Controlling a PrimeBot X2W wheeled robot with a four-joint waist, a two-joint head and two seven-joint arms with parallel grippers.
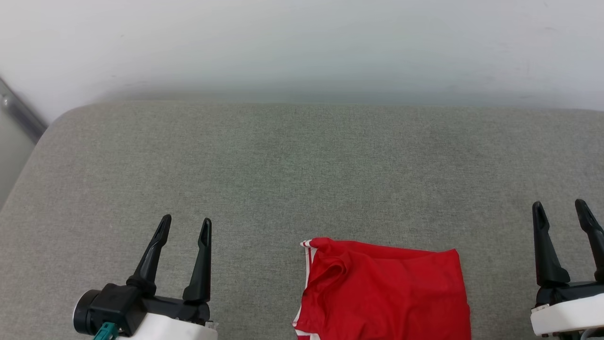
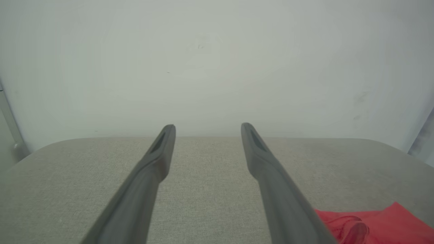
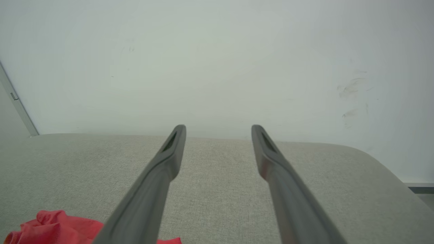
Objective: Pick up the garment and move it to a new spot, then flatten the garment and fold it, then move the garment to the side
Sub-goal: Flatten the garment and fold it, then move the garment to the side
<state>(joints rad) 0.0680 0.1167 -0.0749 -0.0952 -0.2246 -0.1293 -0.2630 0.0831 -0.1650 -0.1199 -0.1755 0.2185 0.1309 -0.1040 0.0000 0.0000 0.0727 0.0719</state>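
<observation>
The red garment (image 1: 384,293) lies folded into a compact rectangle on the grey cushion at the bottom centre of the head view, white trim along its left edge, its print hidden. A red corner of the garment (image 2: 373,225) sits at the lower right of the left wrist view, and a rumpled edge of the garment (image 3: 51,227) at the lower left of the right wrist view. My left gripper (image 1: 185,224) stands open left of it, holding nothing. My right gripper (image 1: 560,208) stands open to its right, also holding nothing. Both are apart from the cloth.
The grey fabric surface (image 1: 302,165) stretches wide behind the garment, with a rounded far-left corner. A pale wall (image 1: 302,47) rises right behind its far edge. A metal strip (image 1: 19,113) runs along the wall at the far left.
</observation>
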